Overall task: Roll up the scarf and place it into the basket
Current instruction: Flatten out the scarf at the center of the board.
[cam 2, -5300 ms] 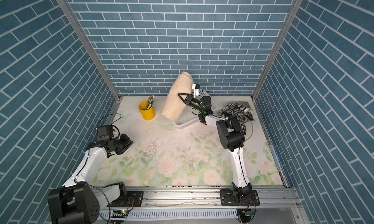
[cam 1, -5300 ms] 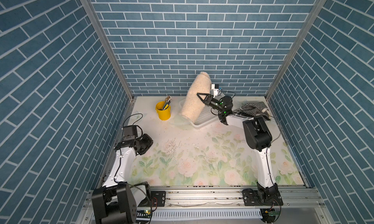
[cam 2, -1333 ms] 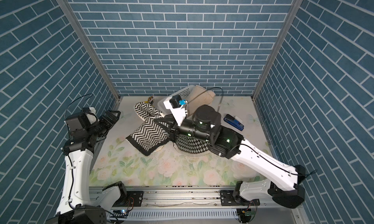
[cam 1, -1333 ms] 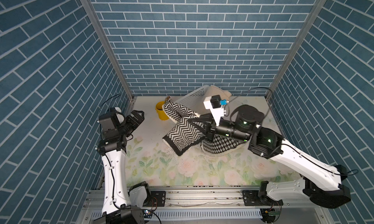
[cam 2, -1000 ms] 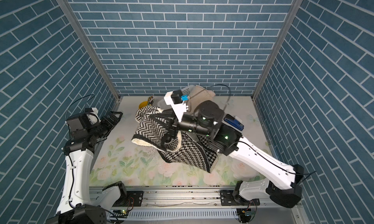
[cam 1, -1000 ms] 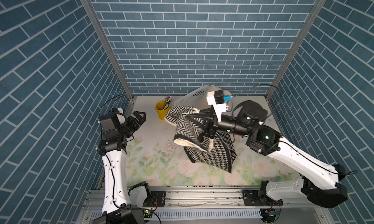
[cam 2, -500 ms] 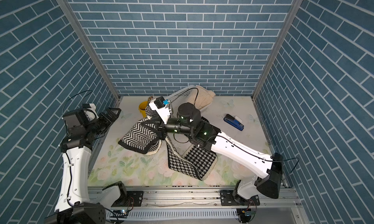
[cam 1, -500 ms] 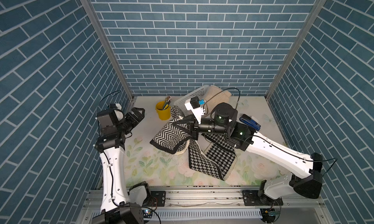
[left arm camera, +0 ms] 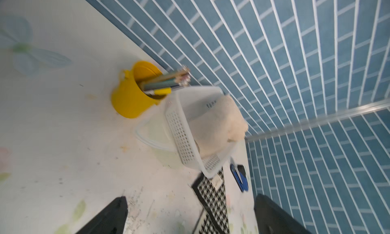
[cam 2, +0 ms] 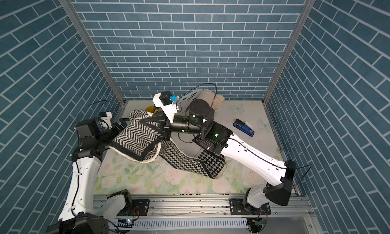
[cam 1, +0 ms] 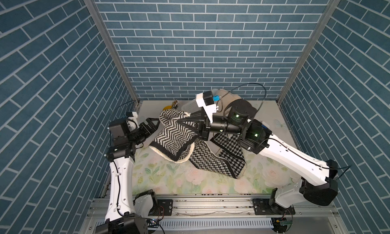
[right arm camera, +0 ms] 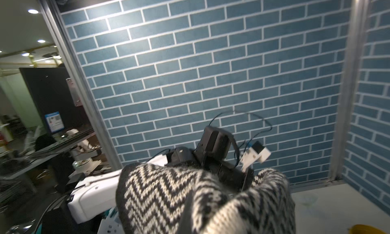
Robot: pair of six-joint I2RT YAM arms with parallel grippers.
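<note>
In both top views my right gripper [cam 1: 179, 121] has its jaws brought together on a raised fold of the scarf [cam 1: 173, 139]. The zigzag half hangs from that pinch. The houndstooth half trails on the table [cam 1: 168, 180] below and behind those jaws, passing under the right forearm. My left gripper [cam 1: 152, 125] is up off the table with its jaws spread wide, mouth turned toward the zigzag fold and just beside its edge; I cannot tell whether it touches. The basket [cam 1: 188, 105] stands behind the right jaws at the back wall, with a cream cloth [cam 1: 224, 95] inside it. The scarf is outside the basket. A yellow bucket [cam 1: 168, 106] sits just past the pinched fold. In a top view a blue stapler [cam 2: 243, 127] lies well behind the right jaws, beside the forearm.

On the left wrist view the two fingers [left arm camera: 109, 218] stand far apart. The houndstooth strip of the scarf [left arm camera: 213, 199] runs along the table out ahead of them, up to the near corner of the basket [left arm camera: 181, 135]. The bucket, holding pencils [left arm camera: 166, 80], is farther ahead, next to the basket.

On the right wrist view the zigzag knit of the scarf [right arm camera: 164, 201] is bunched over the jaws and hides the fingertips. Just beyond the fold I see the left arm [right arm camera: 213, 146] facing me.
</note>
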